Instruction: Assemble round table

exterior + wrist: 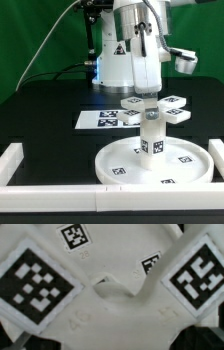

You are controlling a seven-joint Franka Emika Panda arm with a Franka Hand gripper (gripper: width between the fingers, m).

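The wide round disc point(152, 160) is seen lying flat on the black table point(40, 110), near the white border rail point(120, 193) at the near edge. The short thick cylinder point(151, 135) stands upright at the disc's centre, and the flat-armed piece point(156, 106) point(110, 291) is set on top of the cylinder. The gripper point(147, 88) hangs directly above that piece; its jaws are apart. The marker board point(100, 118) lies toward the exterior view's left, beyond the disc.
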